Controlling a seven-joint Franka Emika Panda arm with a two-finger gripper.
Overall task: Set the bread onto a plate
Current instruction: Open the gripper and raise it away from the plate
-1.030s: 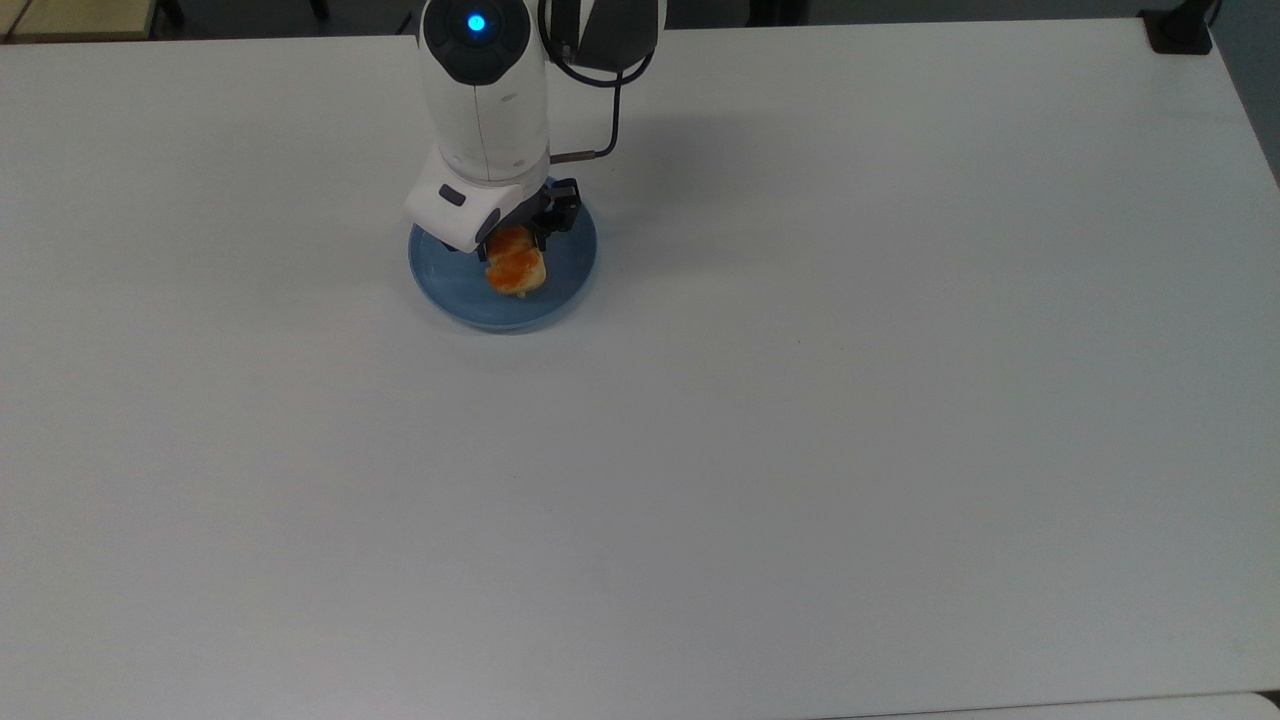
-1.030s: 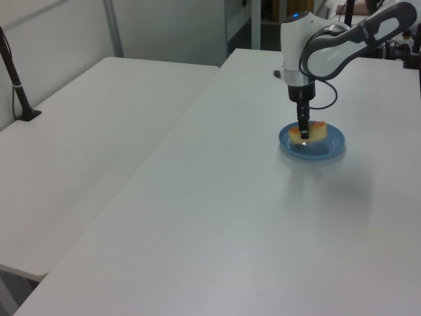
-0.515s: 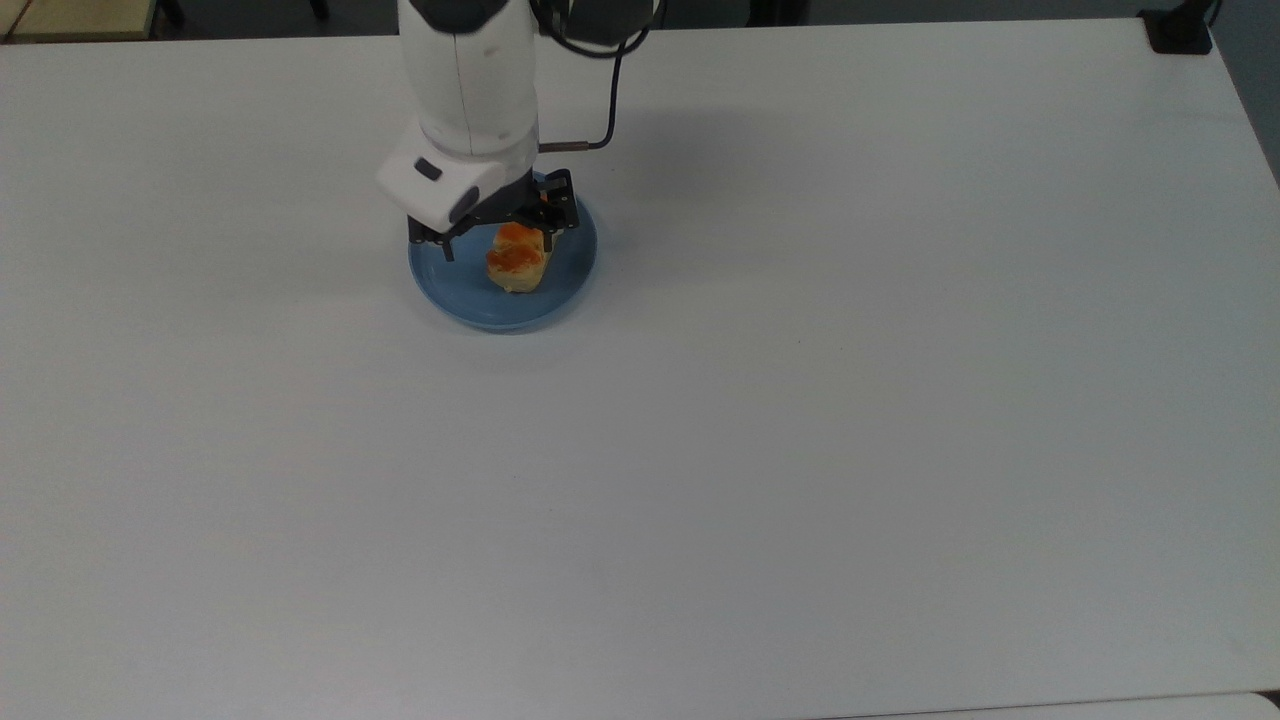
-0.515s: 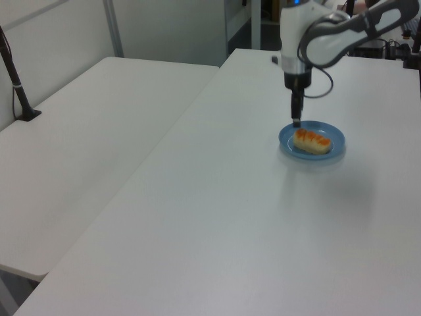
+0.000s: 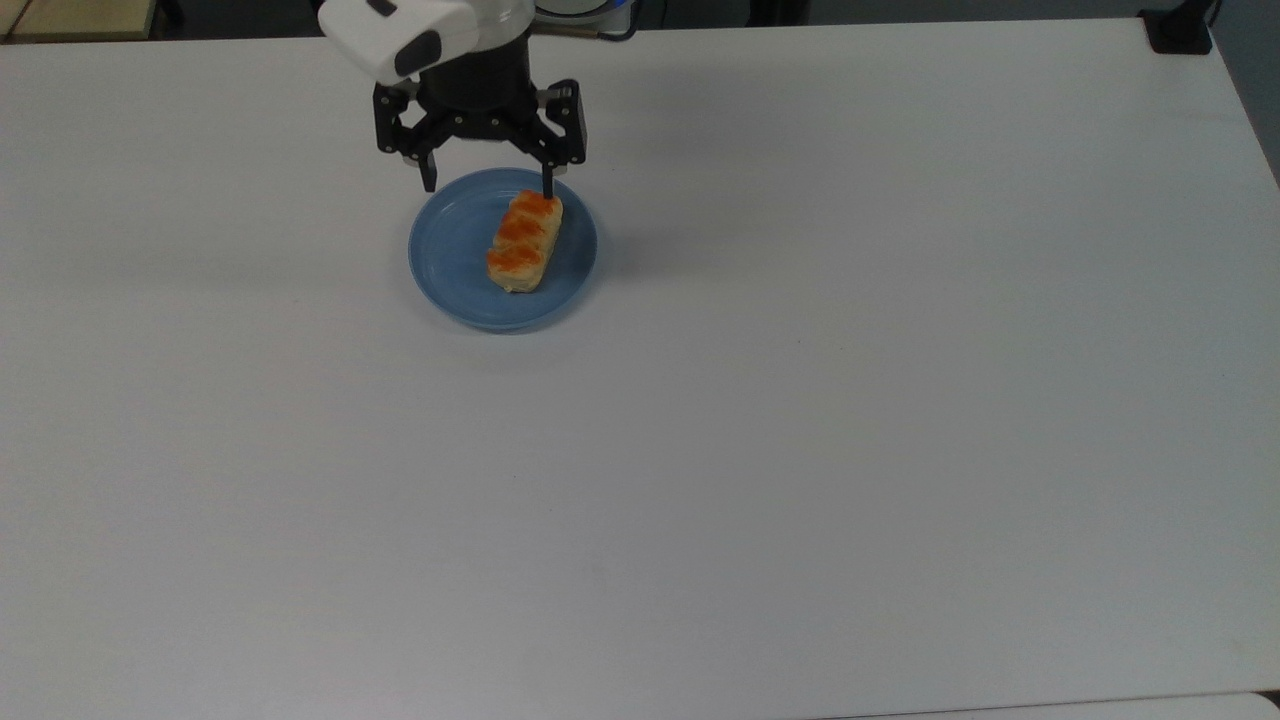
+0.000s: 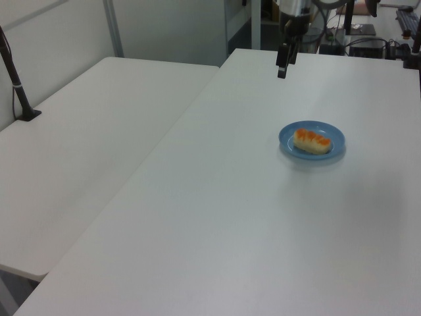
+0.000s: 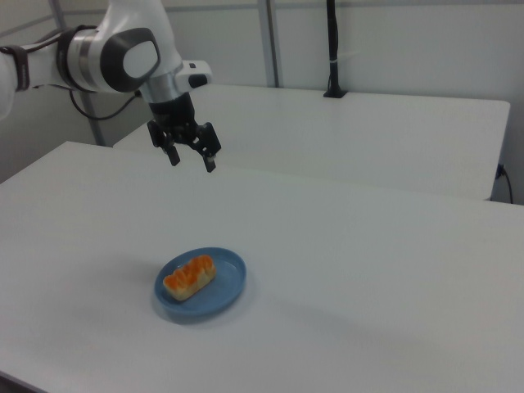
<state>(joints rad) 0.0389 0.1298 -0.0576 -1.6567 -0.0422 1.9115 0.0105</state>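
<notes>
A small oblong pale-yellow bread roll (image 5: 524, 241) with three orange-brown glazed bumps lies flat inside a round, shallow blue plate (image 5: 450, 250) on a white table (image 5: 800, 400), slightly toward the top view's right of the plate's centre; the robot arm's black two-finger gripper (image 5: 486, 182) hangs well above the plate, fingers spread apart and holding nothing; a second white table (image 6: 85, 131) stands alongside.

Glazed bread (image 5: 524, 241) — seemingly glossy plate (image 5: 455, 260)
</notes>
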